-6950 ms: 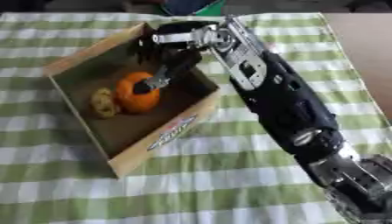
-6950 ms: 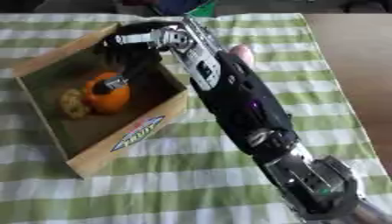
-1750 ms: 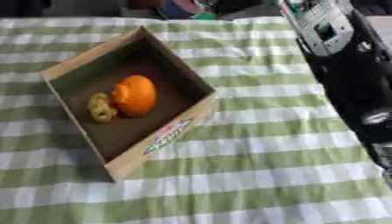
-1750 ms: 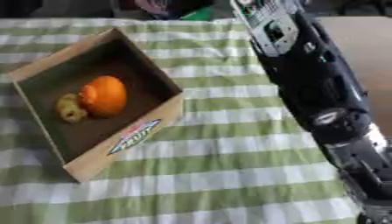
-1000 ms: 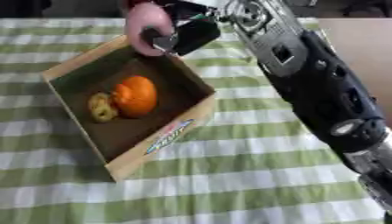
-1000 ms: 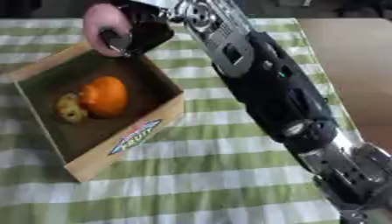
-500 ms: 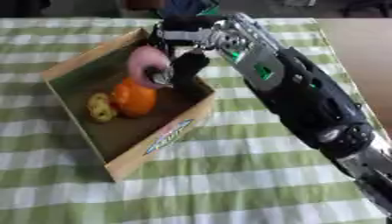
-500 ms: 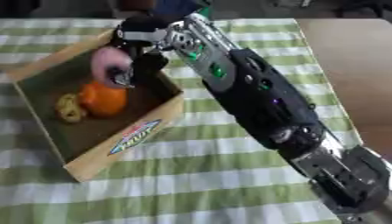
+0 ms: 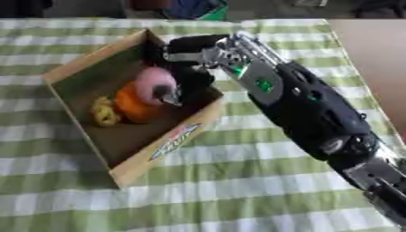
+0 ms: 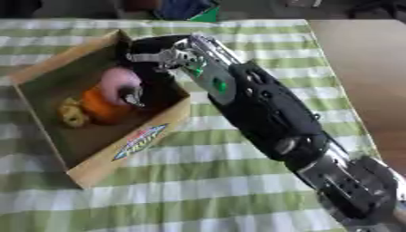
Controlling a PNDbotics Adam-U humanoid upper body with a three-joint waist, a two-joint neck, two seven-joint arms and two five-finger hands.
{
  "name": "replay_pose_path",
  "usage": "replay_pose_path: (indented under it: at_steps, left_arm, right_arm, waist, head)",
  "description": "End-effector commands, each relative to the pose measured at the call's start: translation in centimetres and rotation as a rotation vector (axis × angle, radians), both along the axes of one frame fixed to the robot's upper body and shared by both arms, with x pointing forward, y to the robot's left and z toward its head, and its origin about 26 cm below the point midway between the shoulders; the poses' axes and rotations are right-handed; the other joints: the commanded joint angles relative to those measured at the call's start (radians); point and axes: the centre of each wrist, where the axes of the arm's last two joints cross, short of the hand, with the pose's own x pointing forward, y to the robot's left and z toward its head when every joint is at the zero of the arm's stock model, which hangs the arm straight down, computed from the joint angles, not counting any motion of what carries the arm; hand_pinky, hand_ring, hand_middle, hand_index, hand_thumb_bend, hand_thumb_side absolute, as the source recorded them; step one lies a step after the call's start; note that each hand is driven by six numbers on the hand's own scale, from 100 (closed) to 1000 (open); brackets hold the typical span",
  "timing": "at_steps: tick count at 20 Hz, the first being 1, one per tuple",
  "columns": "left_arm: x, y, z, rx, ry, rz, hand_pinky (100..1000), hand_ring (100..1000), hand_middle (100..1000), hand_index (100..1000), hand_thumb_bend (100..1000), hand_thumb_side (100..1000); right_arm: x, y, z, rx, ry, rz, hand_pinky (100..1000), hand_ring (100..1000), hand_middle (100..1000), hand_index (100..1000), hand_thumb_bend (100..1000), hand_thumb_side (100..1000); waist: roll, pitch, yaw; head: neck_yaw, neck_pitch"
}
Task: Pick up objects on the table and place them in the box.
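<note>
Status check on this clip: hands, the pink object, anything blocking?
Right hand in the box, shut on pink object. Left hand not visible. Pink object over the orange. Nothing blocking.

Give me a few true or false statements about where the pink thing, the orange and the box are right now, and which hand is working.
1. The right hand reaches into the box. True.
2. The pink object lies on the tablecloth outside the box. False: it is inside the box, at the hand, above the orange.
3. The box is empty apart from the pink object. False: it also holds the orange and a small yellowish item.
4. The tablecloth is green and white checked. True.
5. The left hand holds the box steady. False: no left hand shows in either view.
</note>
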Motion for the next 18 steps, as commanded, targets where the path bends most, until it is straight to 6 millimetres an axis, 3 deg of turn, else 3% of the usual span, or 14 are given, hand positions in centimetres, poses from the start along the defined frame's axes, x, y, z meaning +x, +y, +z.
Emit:
replay_pose_path:
  at_steps: [1,2,3,4,5,9,12,13,14,18]
  left_arm:
    - [-0.1,0.0,0.8,0.016,-0.025,-0.011,578,739,710,771,100,983]
    - [-0.1,0.0,0.8,0.016,-0.025,-0.012,577,739,710,771,100,983]
    - [-0.1,0.0,0.8,0.016,-0.025,-0.012,578,739,710,771,100,982]
    - [-0.1,0.0,0.8,0.016,-0.025,-0.012,578,739,710,771,100,982]
    - [-0.1,0.0,0.8,0.015,-0.025,-0.012,578,739,710,771,100,982]
    - [-0.1,0.0,0.8,0.015,-0.026,-0.012,578,740,711,772,100,982]
    - [-0.1,0.0,0.8,0.014,-0.025,-0.011,578,740,711,772,100,982]
    - [-0.1,0.0,0.8,0.014,-0.025,-0.01,578,741,711,772,100,981]
    - [-0.1,0.0,0.8,0.014,-0.024,-0.009,578,741,711,772,100,981]
    - [-0.1,0.0,0.7,0.012,-0.024,-0.008,578,741,711,771,100,982]
  right_arm:
    - [0.0,0.1,0.9,-0.021,-0.018,0.016,690,789,664,822,100,687]
    - [0.0,0.1,0.8,-0.03,-0.014,0.018,694,796,676,828,120,694]
    - [0.1,0.1,0.8,-0.037,-0.01,0.018,720,821,725,865,228,733]
    - [0.1,0.1,0.7,-0.041,-0.006,0.019,729,829,740,879,262,741]
    - [0.1,0.0,0.7,-0.043,-0.004,0.019,759,856,785,922,396,763]
    - [-0.2,-0.1,1.5,0.001,-0.005,0.026,781,878,833,969,577,848]
    - [-0.7,-0.2,2.7,0.062,-0.008,0.036,796,876,812,975,636,895]
    - [-0.9,-0.3,3.1,0.086,-0.006,0.039,807,872,792,976,645,969]
    - [-1.1,-0.4,3.6,0.119,-0.006,0.042,809,871,792,978,653,943]
    - [-2.3,-1.1,5.8,0.247,-0.006,0.053,814,865,785,978,641,995]
  waist:
    - [0.003,-0.021,0.001]
    - [0.003,-0.02,0.001]
    - [0.003,-0.02,0.002]
    - [0.003,-0.02,0.002]
    - [0.003,-0.02,0.002]
    - [0.003,-0.021,0.001]
    - [0.003,-0.022,0.001]
    - [0.003,-0.022,0.001]
    - [0.004,-0.022,0.001]
    - [0.005,-0.023,0.0]
  head:
    - [0.0,-0.01]
    - [0.0,-0.011]
    - [0.0,-0.011]
    - [0.0,-0.011]
    - [0.0,-0.011]
    - [0.002,-0.008]
    - [0.003,-0.005]
    - [0.003,-0.004]
    - [0.004,-0.004]
    - [0.007,-0.002]
